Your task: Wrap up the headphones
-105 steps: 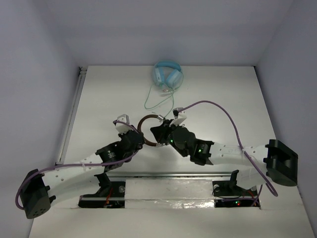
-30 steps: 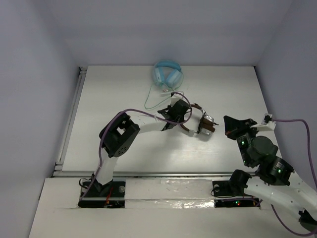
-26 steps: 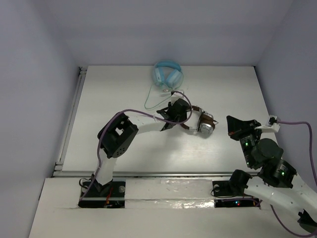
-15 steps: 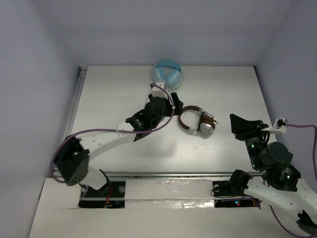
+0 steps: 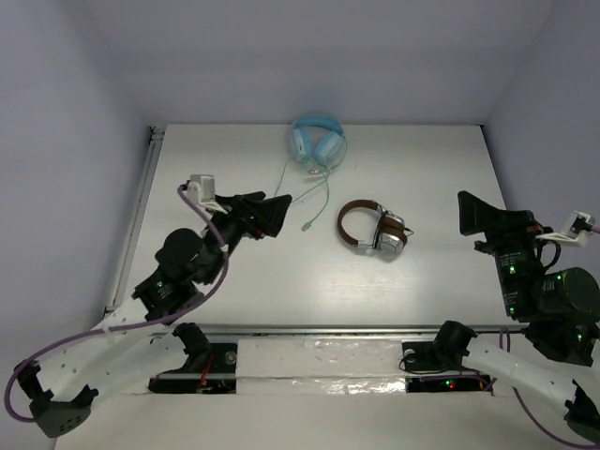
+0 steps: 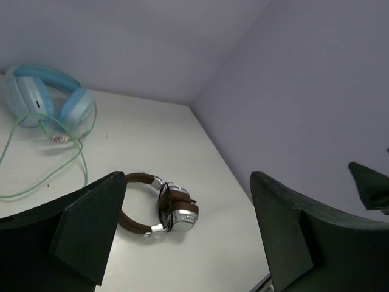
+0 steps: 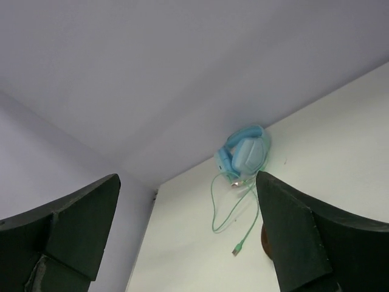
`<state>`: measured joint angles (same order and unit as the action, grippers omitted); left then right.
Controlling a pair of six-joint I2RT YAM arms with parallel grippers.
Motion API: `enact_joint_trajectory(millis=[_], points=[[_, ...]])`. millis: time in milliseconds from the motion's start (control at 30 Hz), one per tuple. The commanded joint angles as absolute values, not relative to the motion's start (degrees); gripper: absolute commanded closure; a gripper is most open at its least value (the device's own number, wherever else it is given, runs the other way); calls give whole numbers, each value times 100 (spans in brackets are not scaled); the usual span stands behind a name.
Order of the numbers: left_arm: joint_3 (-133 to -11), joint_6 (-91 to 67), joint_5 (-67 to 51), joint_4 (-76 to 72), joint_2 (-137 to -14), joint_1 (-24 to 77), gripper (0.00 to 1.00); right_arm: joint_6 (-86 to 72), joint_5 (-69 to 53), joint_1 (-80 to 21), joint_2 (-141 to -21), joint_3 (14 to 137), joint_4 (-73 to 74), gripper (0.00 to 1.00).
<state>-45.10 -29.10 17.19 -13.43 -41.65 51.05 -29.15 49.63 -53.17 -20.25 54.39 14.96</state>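
White links (image 5: pixel 112 328) join black motor housings (image 5: pixel 178 272), with purple cables (image 5: pixel 223 258) and green lights (image 5: pixel 514 272).

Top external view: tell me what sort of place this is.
Probably a robotics test cell: white table boxed in by plain walls, left arm and right arm bolted at its near edge, brown headphones and light blue headphones laid out.
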Motion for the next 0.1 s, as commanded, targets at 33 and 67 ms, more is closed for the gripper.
enact_joint_trajectory(millis=[33,67], points=[[-4368,-2777,1862,-951,-3586,5124,19,-2637,5360,-5282,-2170,5511,1283,0],[-4403,-2795,1915,-854,-3577,5124,18,-2637,5448,-5282,-2223,5432,1266,0]])
